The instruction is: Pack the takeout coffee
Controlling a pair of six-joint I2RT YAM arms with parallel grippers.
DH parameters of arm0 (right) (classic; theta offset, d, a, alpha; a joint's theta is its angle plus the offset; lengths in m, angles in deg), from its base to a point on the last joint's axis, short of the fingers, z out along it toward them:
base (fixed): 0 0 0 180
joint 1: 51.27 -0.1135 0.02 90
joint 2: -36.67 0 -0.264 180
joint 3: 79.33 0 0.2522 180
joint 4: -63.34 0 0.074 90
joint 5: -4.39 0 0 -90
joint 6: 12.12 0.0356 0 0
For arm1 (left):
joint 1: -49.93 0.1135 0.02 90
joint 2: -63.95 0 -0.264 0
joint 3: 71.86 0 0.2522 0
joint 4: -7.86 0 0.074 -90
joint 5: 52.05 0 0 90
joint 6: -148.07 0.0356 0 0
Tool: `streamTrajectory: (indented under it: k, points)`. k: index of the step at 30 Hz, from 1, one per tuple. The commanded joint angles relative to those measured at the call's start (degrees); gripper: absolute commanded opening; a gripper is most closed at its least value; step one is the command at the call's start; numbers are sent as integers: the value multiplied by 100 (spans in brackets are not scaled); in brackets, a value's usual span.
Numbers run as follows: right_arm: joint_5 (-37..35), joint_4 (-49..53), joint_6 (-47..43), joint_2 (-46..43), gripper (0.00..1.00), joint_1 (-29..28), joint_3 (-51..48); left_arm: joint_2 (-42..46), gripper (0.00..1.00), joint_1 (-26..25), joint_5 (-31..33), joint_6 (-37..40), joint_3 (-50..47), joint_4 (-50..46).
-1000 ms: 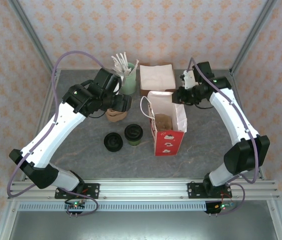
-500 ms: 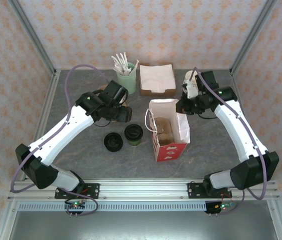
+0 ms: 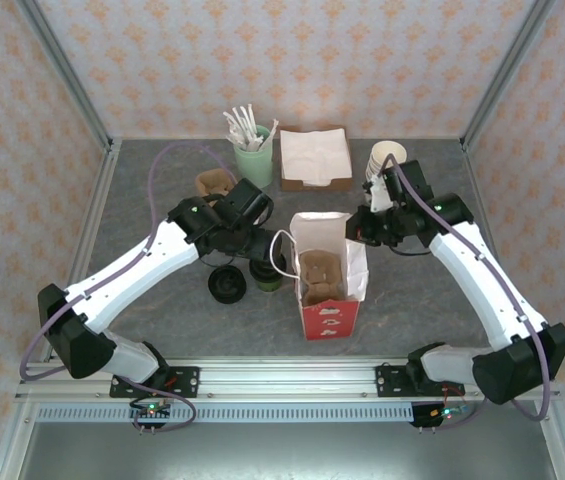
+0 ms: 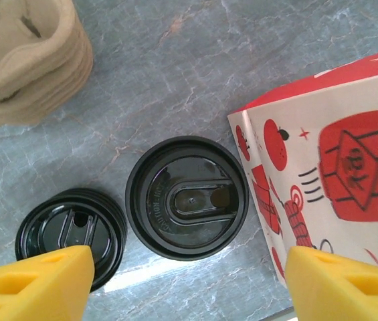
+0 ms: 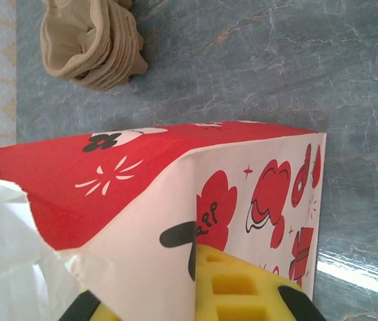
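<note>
I see a grey marbled worktop [image 3: 402,300]. The matt red-and-white paper bag [image 3: 327,305] stands open on it, with a brown pulp carrier [image 3: 320,272] inside. In the last second the bag has slid nearer and leftward. My left arm [image 3: 142,265] has swung off the pulp tray stack [image 4: 28,60] and now reaches over the takeout coffee [image 4: 187,198], just left of the bag, round black lid on. The left jaws gape either side of it. The right jaws pinch the bag's rim, arm bent inward.

Glossy plastic lid [image 4: 186,198], matt paper bag [image 4: 329,167], polished marbled table [image 4: 175,67]
</note>
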Motion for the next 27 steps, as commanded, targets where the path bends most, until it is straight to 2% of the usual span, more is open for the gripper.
streamTrajectory:
  k: [1, 4, 7, 12, 27]
  points:
    - [-193, -246, 406, -230, 6, -14, -95, -56, 84, -67, 94, -194, -90, -17]
    - [-265, -283, 523, -346, 13, -16, -170, -124, 86, -103, 66, -185, -70, -32]
    - [-344, -302, 629, -347, 27, -14, -221, -228, 87, -153, 31, -412, -110, -7]
    - [-441, -213, 591, -347, 37, -19, -136, -470, 87, -229, 41, -498, -108, 27]
    - [-453, 26, 443, -300, 41, -10, 209, -982, 86, -238, -158, -449, -47, 89]
